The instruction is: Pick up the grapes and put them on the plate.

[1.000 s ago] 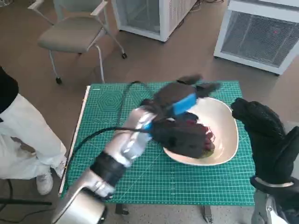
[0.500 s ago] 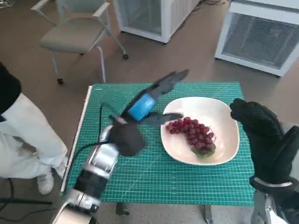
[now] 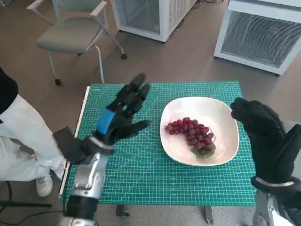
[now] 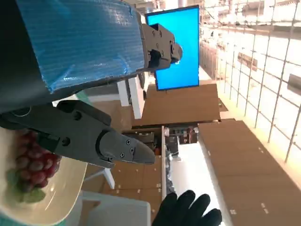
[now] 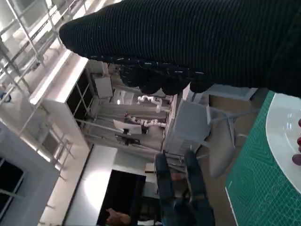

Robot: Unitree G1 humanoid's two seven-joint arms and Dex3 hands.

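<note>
Between the two hands sits the plate (image 3: 223, 148), white and squarish with rounded corners, on the green mat (image 3: 141, 179). On it lie the grapes (image 3: 194, 135), a dark red bunch w/ a bit of green at the end nearest the robot. The grapes rest in the middle of the plate, not touching its rim.

The left hand (image 3: 121, 117) hangs above the mat, just beside the plate's edge on the side away from the right hand. Its fingers are spread wide apart & it holds nothing. Blue tape shows on its back. It does not touch the plate or the grapes. From the left wrist view the plate (image 4: 61, 197) and grapes (image 4: 33, 157) show just past the black fingers (image 4: 101, 143), which stand apart.

The right hand (image 3: 263, 136) is up at the plate's other side, near its rim. The glove hides the fingers, so can't tell if they are curled or spread; nothing shows in it.

Beyond the left hand, off the table, stands a chair (image 3: 73, 35). A person's white trouser leg (image 3: 23, 136) shows on the far side of the left arm.
</note>
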